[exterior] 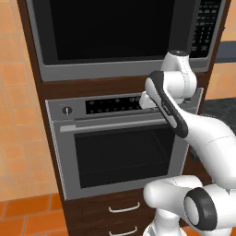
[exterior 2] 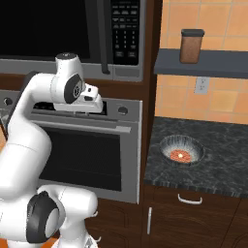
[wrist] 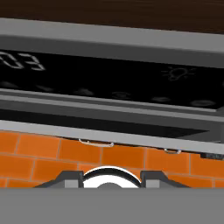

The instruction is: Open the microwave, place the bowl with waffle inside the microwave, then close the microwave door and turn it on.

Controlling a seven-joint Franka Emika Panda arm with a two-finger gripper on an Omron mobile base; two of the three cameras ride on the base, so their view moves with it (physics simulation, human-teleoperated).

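Left base view: boxy stainless-steel microwave (exterior: 122, 37) at 12 o'clock, black glass microwave door (exterior: 110, 30) shut.
Right base view: small dark grey bowl with waffle (exterior 2: 181, 149) on dark speckled counter (exterior 2: 223, 160), 3 o'clock.
Hand view: steel oven's display strip (wrist: 109, 83) ahead; jaws' spacing cannot be told.

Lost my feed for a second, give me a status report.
Claw empty, tips apart, facing the oven panel. Microwave door shut. Bowl with waffle on the counter to the right. Nothing blocking.
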